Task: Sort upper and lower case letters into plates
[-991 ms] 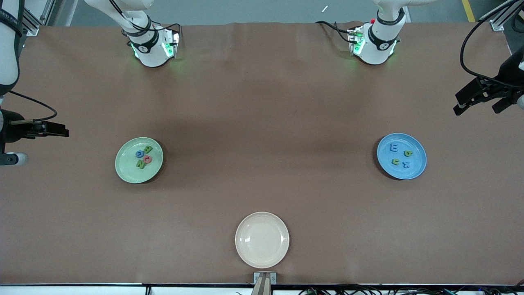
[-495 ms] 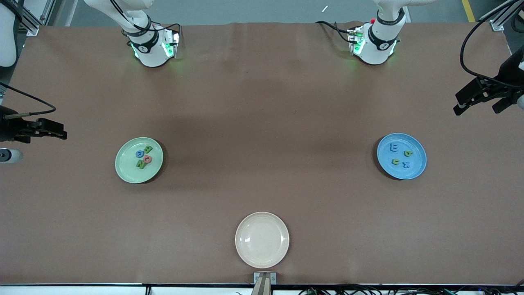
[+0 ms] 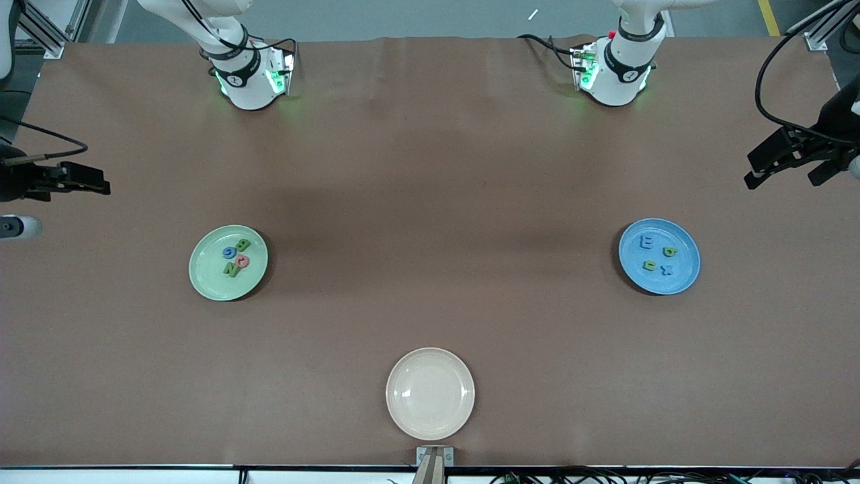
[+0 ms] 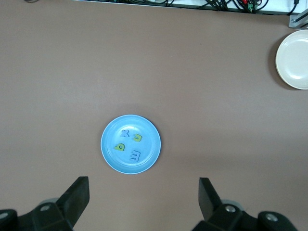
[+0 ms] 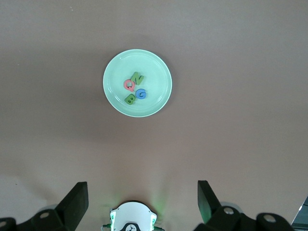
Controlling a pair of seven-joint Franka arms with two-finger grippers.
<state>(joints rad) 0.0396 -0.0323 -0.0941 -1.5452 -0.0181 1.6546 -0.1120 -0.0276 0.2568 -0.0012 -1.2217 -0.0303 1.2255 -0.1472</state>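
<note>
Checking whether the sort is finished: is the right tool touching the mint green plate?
Apart. The right wrist view shows the open right tool high above the mint green plate, with bare table between them.

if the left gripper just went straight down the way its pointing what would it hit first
Most likely the blue plate: the left gripper hangs open, looking down, with the plate just off the midpoint between its fingers. Depth is unclear, so it could land on the bare table beside the plate's rim.

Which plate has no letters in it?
The cream-white plate, nearest the front camera, holds nothing. The mint green plate and the blue plate each hold four letters.
</note>
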